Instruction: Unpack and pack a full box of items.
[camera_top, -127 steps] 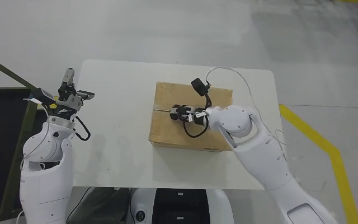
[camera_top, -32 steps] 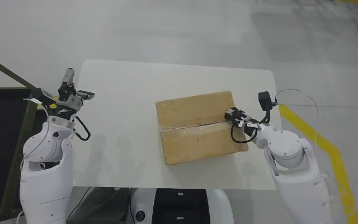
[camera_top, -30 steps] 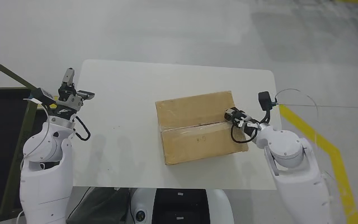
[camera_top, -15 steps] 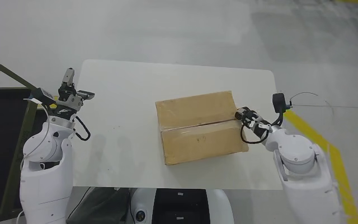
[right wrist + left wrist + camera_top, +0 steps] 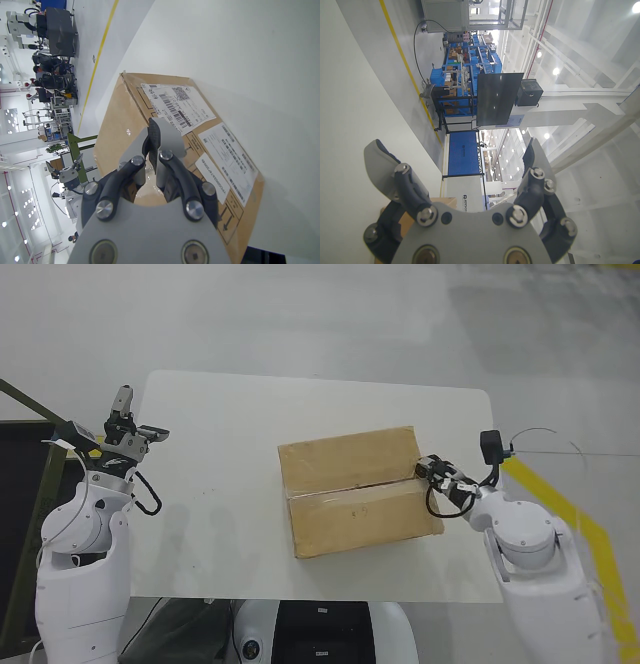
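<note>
Sitting shut nr box (image 5: 355, 489) end: right end effector (image 5: 424, 465); left end effector (image 5: 455, 147) open.

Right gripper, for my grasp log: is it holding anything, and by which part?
Nothing: the right gripper is shut and empty, at the end of the box.

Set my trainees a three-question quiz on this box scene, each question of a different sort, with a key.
1. True or false: the cardboard box on the table has its flaps open.
2. Which gripper is at the end of the cardboard box? A) left gripper B) right gripper
3. Fill in: the left gripper's fingers are ____.
Key: 1 false, it is closed; 2 B; 3 open.
</note>
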Robot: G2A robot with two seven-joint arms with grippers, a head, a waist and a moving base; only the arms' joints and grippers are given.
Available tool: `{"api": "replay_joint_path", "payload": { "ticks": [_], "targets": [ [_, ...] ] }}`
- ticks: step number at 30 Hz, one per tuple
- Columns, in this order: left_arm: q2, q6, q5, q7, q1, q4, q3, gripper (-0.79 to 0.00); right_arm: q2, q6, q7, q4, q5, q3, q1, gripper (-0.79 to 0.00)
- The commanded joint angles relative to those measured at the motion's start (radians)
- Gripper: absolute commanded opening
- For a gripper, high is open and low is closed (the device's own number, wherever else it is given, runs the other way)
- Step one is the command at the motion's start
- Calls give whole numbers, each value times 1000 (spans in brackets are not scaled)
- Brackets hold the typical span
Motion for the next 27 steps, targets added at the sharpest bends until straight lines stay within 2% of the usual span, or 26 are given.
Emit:
{"api": "replay_joint_path", "payload": {
  "ticks": [1, 9, 19, 27],
  "targets": [
    [0, 0, 0, 0, 0, 0, 0, 0, 0, -2, -4, 0, 2, -1, 3, -785],
    [0, 0, 0, 0, 0, 0, 0, 0, -1, -70, 18, -18, -9, -67, 48, -785],
    [0, 0, 0, 0, 0, 0, 0, 0, -16, -78, 47, 103, 17, -183, 178, -785],
    [0, 0, 0, 0, 0, 0, 0, 0, -21, -76, 57, 120, 30, -225, 205, -785]
  ]
}}
